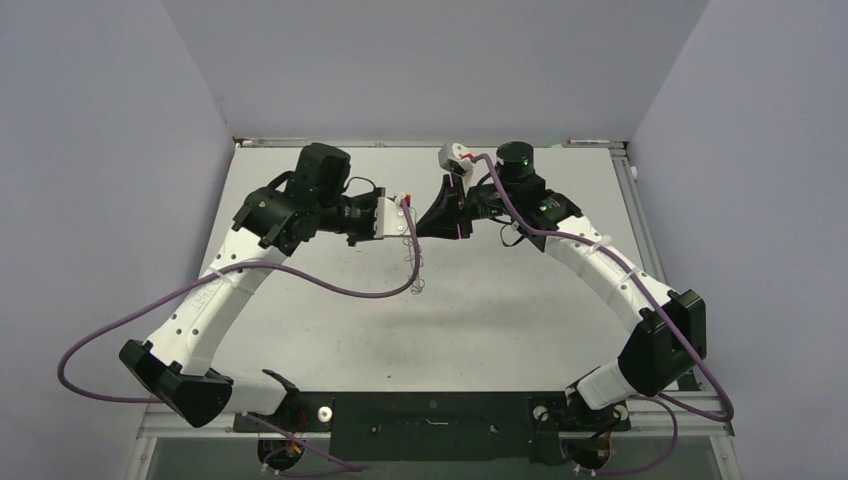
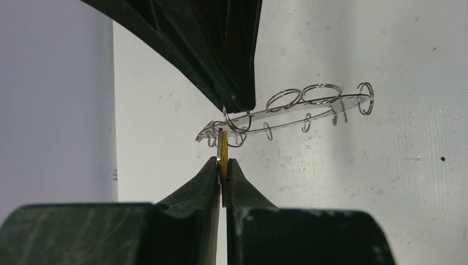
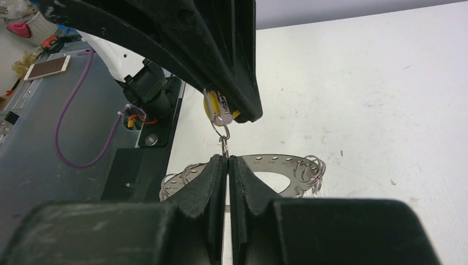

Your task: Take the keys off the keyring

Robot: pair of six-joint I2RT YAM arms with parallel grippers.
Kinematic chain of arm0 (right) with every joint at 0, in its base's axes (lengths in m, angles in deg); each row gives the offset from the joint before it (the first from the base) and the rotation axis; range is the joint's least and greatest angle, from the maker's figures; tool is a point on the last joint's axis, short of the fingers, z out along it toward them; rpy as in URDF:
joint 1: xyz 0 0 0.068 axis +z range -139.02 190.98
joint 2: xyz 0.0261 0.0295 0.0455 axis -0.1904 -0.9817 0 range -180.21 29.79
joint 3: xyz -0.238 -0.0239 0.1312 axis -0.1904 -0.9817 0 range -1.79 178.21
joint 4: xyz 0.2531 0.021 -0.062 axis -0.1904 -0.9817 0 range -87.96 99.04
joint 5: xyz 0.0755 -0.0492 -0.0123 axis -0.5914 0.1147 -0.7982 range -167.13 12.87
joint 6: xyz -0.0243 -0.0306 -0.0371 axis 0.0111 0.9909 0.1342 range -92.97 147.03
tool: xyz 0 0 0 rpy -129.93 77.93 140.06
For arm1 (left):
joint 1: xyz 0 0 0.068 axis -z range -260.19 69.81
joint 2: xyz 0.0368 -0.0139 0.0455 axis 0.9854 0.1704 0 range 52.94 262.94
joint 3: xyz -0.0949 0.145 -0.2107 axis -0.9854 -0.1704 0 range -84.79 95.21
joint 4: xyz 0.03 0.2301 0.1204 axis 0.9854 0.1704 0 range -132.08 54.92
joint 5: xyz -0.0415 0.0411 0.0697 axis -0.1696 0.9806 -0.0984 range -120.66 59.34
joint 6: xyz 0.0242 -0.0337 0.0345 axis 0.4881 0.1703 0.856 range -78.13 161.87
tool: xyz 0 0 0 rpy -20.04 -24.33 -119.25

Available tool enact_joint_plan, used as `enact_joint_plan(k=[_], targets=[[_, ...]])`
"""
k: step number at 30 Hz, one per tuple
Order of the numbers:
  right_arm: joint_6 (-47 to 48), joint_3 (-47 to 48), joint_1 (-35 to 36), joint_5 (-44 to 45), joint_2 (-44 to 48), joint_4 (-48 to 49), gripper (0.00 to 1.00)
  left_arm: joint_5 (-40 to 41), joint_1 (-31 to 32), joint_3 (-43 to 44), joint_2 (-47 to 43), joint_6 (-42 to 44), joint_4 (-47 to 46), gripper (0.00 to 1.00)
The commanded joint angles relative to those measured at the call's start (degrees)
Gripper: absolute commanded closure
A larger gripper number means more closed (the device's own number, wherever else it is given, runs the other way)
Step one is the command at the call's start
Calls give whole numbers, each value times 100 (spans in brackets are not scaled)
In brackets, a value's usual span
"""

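Observation:
My left gripper (image 2: 222, 163) is shut on a small brass-yellow key (image 2: 222, 150), seen edge-on between its fingertips. The key also shows in the right wrist view (image 3: 211, 108), under the left gripper's black fingers. A thin wire loop (image 3: 224, 144) hangs from the key, and my right gripper (image 3: 228, 159) is shut on that loop. The keyring (image 2: 301, 114), a flat grey perforated ring with several wire loops on its edge, hangs in the air from this loop; it also shows behind the right fingers (image 3: 276, 164). In the top view both grippers, left (image 1: 405, 218) and right (image 1: 425, 226), meet tip to tip above the table's middle back.
The white table (image 1: 500, 310) is walled in by grey panels at the left, back and right. A purple cable (image 1: 340, 290) sags from the left arm over the table. The black base rail (image 1: 430, 412) runs along the near edge.

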Motion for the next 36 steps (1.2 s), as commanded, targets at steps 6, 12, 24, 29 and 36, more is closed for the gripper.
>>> enact_joint_plan(k=[6, 12, 24, 29, 36], targets=[[254, 328, 40, -164, -158, -120, 95, 220, 360, 683, 135, -549, 380, 100], [288, 451, -27, -61, -206, -129, 80, 480, 372, 963, 308, -1113, 525, 100], [114, 775, -939, 212, -52, -206, 39, 1360, 372, 1127, 693, -2793, 671, 100], [221, 523, -1013, 543, 142, -498, 38, 1488, 372, 1200, 981, -3769, 850, 100], [279, -226, -1033, 797, 419, -574, 39, 924, 372, 893, 1249, -5070, 841, 100]])
